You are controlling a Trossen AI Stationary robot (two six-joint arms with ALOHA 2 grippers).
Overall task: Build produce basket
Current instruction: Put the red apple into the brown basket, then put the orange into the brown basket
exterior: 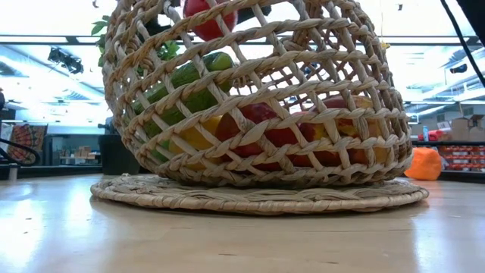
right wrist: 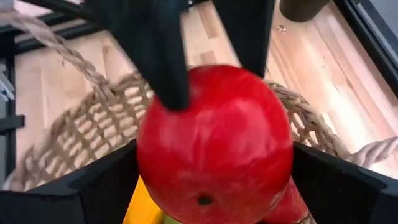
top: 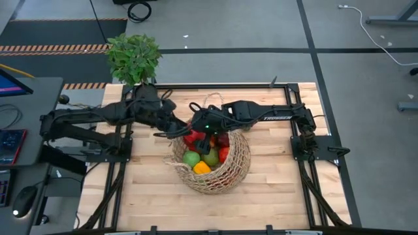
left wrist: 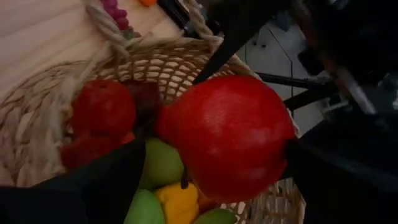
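Observation:
The tan wicker basket (top: 225, 176) stands at the table's middle on a flat woven disc (exterior: 258, 196). It holds produce: a green apple (top: 191, 158), a yellow pepper (top: 201, 168), red fruits (left wrist: 102, 109) and a cucumber (exterior: 189, 76). My left gripper (top: 188, 134) and my right gripper (top: 208, 137) meet over the basket's far rim. Both are around one red apple (right wrist: 214, 146), which is above the fruit in the basket. The apple also shows in the left wrist view (left wrist: 227, 134) and at the top of the low view (exterior: 206, 19). My left gripper has the red apple between its two fingers, coming from the table's left and slanting down; one finger (left wrist: 323, 174) lies on the apple's side (left wrist: 283, 146). The apple is clear of the basket. My right gripper has the same apple between its open fingers (right wrist: 99, 180), coming from the table's right and slanting down. The left gripper's fingers (right wrist: 165, 68) lie over the apple's upper part.
A leafy potted plant (top: 134, 57) stands at the table's far left corner. Purple grapes (left wrist: 115, 12) lie on the table just beyond the basket's loop handle (top: 212, 99). An orange object (exterior: 424, 163) shows to the basket's side. Bare wood lies near and to both sides.

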